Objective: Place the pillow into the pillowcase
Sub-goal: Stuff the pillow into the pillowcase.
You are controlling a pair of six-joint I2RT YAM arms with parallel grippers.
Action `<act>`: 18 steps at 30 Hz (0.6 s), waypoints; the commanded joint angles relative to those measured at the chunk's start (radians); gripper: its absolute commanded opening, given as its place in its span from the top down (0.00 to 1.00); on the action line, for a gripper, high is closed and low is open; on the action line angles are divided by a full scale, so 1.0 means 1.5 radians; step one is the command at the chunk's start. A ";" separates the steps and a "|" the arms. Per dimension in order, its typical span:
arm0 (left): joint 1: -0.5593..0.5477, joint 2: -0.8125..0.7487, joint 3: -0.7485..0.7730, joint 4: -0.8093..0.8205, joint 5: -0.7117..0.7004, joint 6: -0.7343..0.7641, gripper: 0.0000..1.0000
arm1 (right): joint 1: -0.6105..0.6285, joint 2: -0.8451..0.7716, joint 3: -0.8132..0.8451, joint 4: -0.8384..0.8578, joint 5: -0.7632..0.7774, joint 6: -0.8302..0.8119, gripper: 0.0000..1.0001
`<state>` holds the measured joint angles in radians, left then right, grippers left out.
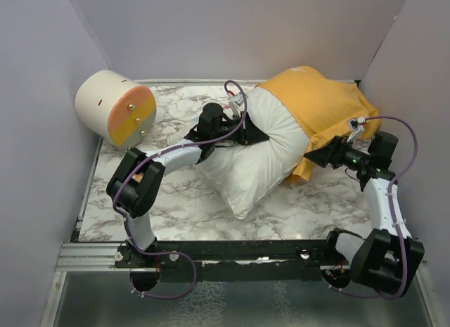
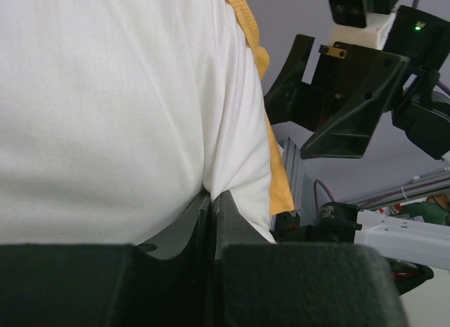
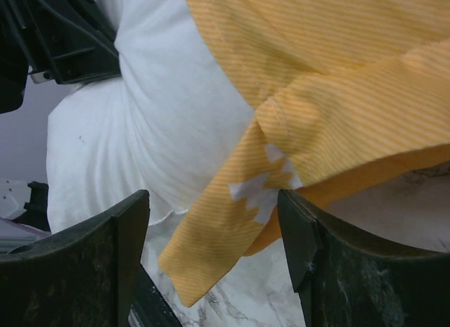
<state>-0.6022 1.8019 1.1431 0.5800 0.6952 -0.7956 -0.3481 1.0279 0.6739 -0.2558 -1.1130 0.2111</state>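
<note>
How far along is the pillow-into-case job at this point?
Done: the far part of the plump white pillow sits inside the thin orange-yellow fabric pillowcase. In hand: the left hand is shut, pinching pillow fabric; the right hand is open, astride the case's hem flap without gripping it. To do: the near half is bare and needs covering.

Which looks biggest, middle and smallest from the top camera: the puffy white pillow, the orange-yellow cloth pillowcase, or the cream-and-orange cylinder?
1. The plump white pillow and the orange-yellow fabric pillowcase: the parts that show look about alike, so I won't rank them.
2. The cream-and-orange cylinder: smallest.
</note>
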 commanded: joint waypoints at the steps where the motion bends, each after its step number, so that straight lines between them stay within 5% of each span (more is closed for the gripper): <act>1: 0.008 0.020 0.006 -0.036 -0.006 0.010 1.00 | -0.001 0.053 -0.015 0.044 0.011 0.052 0.27; 7: 0.000 0.016 0.039 -0.063 -0.006 0.023 1.00 | 0.039 0.082 -0.018 0.047 0.033 0.052 0.31; 8: -0.001 0.018 0.046 -0.069 -0.005 0.024 1.00 | 0.050 0.083 -0.018 0.048 0.034 0.053 0.35; 13: -0.004 0.019 0.078 -0.083 -0.006 0.029 1.00 | 0.076 0.085 0.027 0.016 -0.040 0.037 0.93; 18: -0.004 0.025 0.157 -0.111 0.006 0.040 1.00 | 0.174 0.065 0.144 0.021 -0.116 0.043 0.99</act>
<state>-0.6056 1.8107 1.2694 0.4400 0.7086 -0.7715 -0.2089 1.1595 0.7261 -0.2581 -1.1481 0.2684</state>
